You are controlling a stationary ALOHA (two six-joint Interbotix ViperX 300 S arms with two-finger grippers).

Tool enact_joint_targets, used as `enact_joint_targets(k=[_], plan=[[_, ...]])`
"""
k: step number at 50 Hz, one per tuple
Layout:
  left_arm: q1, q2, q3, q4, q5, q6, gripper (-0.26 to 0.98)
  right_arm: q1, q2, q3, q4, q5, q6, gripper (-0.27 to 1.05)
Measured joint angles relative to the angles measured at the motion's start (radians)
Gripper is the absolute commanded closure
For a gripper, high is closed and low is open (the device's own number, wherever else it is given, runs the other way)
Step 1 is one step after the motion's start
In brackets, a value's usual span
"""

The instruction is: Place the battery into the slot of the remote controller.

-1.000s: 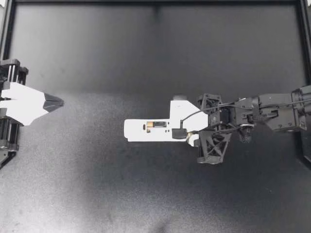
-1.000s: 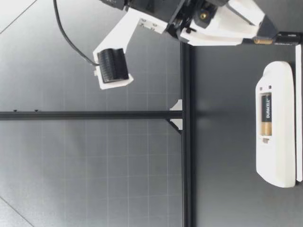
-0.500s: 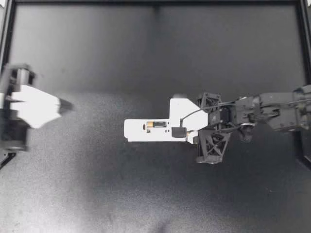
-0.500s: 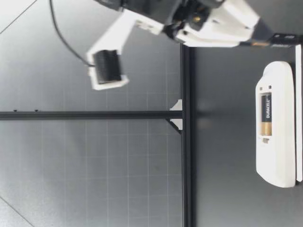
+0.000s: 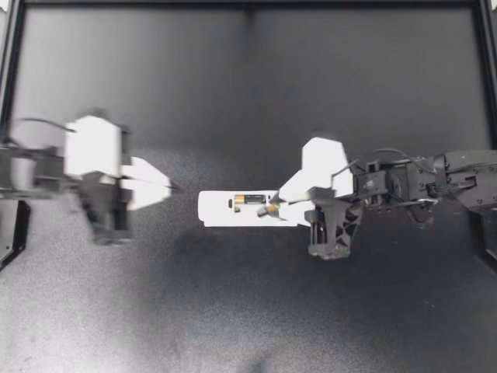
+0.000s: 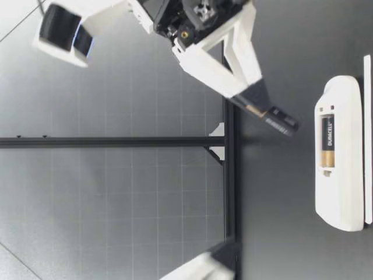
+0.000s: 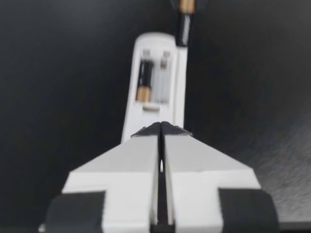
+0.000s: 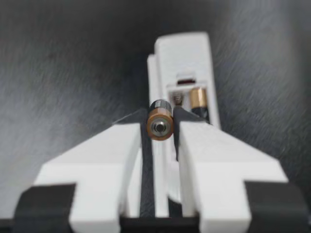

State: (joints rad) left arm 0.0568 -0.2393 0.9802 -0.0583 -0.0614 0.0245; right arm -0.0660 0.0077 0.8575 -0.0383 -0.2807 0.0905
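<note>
The white remote (image 5: pixel 233 210) lies on its face mid-table with its compartment open. One battery (image 5: pixel 250 200) sits in a slot, and the slot beside it (image 7: pixel 163 80) is empty. My right gripper (image 5: pixel 273 208) is shut on a second battery (image 6: pixel 282 121) and holds it tilted above the remote (image 6: pixel 344 151). In the right wrist view that battery (image 8: pixel 160 125) is clamped end-on between the fingers, just short of the remote (image 8: pixel 187 58). My left gripper (image 5: pixel 167 186) is shut and empty, pointing at the remote's other end (image 7: pixel 153 116).
A black mat covers the table inside a black frame rail (image 5: pixel 248 4). A black crossbar (image 6: pixel 116 142) runs behind the scene in the low view. A thin white strip also lies on the mat.
My right gripper closed on the loose battery beside the remote, lifted it and tilted it over the remote's end. My left arm swung in from the table's edge toward the remote.
</note>
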Motion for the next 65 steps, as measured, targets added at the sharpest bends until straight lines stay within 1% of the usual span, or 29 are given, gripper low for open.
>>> enact_joint_targets(k=[6, 17, 28, 37, 49, 59, 65], plan=[[0.000, 0.104, -0.048, 0.000, 0.015, 0.012, 0.87, -0.018, 0.046, 0.021, 0.000, -0.118, 0.000, 0.74], [0.000, 0.239, -0.132, 0.000, 0.043, 0.028, 0.87, -0.020, 0.124, 0.025, -0.002, -0.221, 0.000, 0.74], [0.000, 0.314, -0.160, 0.000, 0.051, 0.028, 0.87, -0.020, 0.172, 0.023, 0.000, -0.256, 0.000, 0.74], [0.000, 0.342, -0.170, 0.000, 0.044, 0.023, 0.87, -0.020, 0.190, 0.023, 0.000, -0.261, 0.000, 0.74], [0.000, 0.347, -0.183, 0.000, 0.064, 0.018, 0.87, -0.021, 0.206, 0.015, 0.000, -0.247, 0.002, 0.74], [0.002, 0.347, -0.186, 0.000, 0.075, 0.018, 0.87, -0.021, 0.204, -0.012, 0.000, -0.175, -0.002, 0.74], [0.000, 0.347, -0.186, 0.000, 0.080, 0.018, 0.87, -0.021, 0.206, -0.037, -0.002, -0.100, -0.005, 0.74]])
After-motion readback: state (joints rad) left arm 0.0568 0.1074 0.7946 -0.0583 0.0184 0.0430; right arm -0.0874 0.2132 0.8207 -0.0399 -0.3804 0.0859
